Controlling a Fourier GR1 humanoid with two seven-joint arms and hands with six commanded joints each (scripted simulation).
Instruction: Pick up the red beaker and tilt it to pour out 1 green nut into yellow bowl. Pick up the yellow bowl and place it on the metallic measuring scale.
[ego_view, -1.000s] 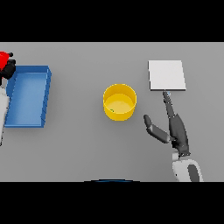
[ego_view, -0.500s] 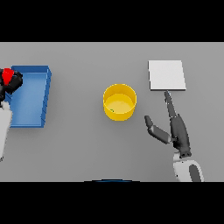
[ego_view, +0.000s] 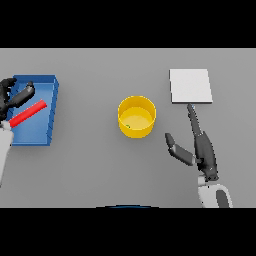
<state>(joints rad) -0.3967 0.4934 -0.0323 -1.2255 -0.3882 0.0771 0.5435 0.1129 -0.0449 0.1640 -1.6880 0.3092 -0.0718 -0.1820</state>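
Sitting at the far left, the blue tray (ego_view: 52, 112) has the red beaker (ego_view: 28, 113) lying tilted across it, with the left hand (ego_view: 12, 97) right at the beaker, its fingers spread loosely, clear of the upper end (contact elsewhere unclear). The measuring scale (ego_view: 190, 86) lies far right. The yellow bowl (ego_view: 136, 116) stands mid-table, a green nut (ego_view: 128, 126) inside. The right hand (ego_view: 200, 147) rests right of the bowl, in front of the scale, fingers straight, thumb out.

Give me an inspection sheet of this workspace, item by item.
Surface: grey table.
Job's things: red beaker lying over the blue tray; yellow bowl mid-table, a small green speck inside; scale bare.
Clutter: nothing seen.
Robot hands: left robot hand fingers spread by the beaker, grip unclear; right robot hand open, right of the bowl and in front of the scale, touching neither.
Cables: nothing seen.
Surroundings: nothing seen.
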